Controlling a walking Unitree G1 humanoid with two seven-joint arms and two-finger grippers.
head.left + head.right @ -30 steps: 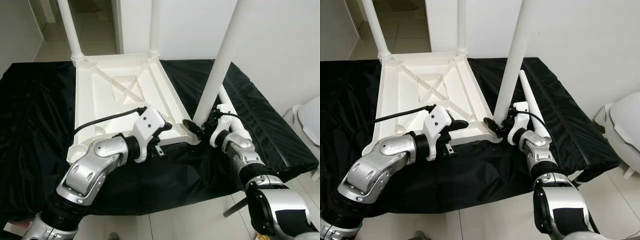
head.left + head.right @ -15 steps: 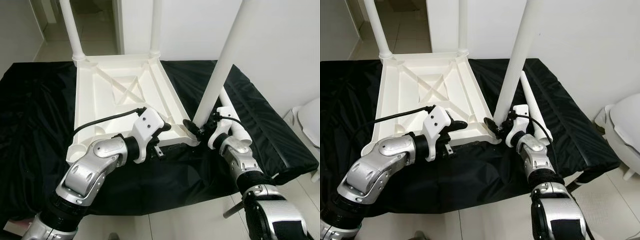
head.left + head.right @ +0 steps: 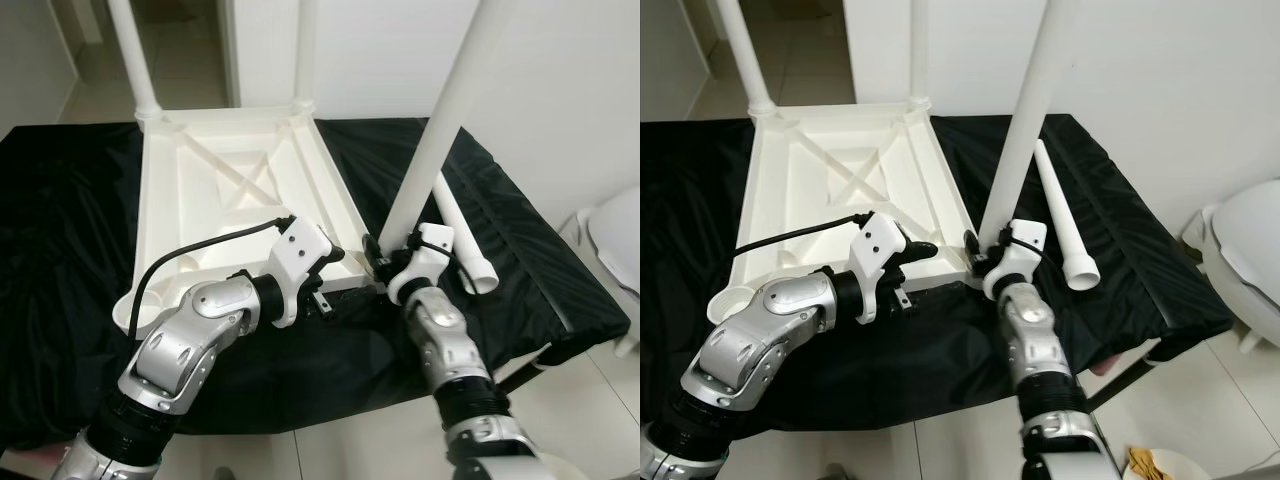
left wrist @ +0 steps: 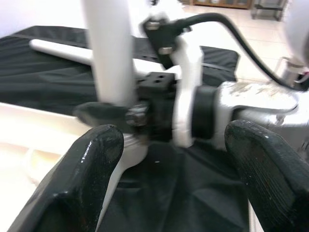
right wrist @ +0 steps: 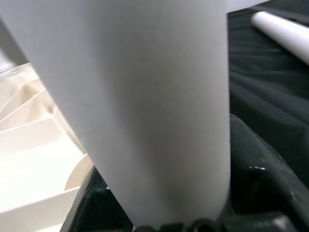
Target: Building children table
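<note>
Since a second ago: right forearm swung in to stand nearly straight before the camera, and the spare leg's open end now lies uncovered.

Right gripper (image 3: 381, 258): forearm reaching forward, black fingers clamped round the foot of the tilted leg (image 3: 445, 115). Purpose, by judgement: seating or turning that leg in the table's near right corner socket; it leans, so probably not yet home.

Left gripper (image 3: 915, 250): elbow bent, forearm crossing toward the same corner, fingers spread wide over the table's near rim, gripping nothing. Hovering clear of the table.

Table (image 3: 200, 190): white, upside down on black cloth (image 3: 60, 260), ribbed underside up. Two far legs (image 3: 128, 55) already upright.

Spare leg (image 3: 1063, 215): loose on the cloth, just right of the table.
</note>
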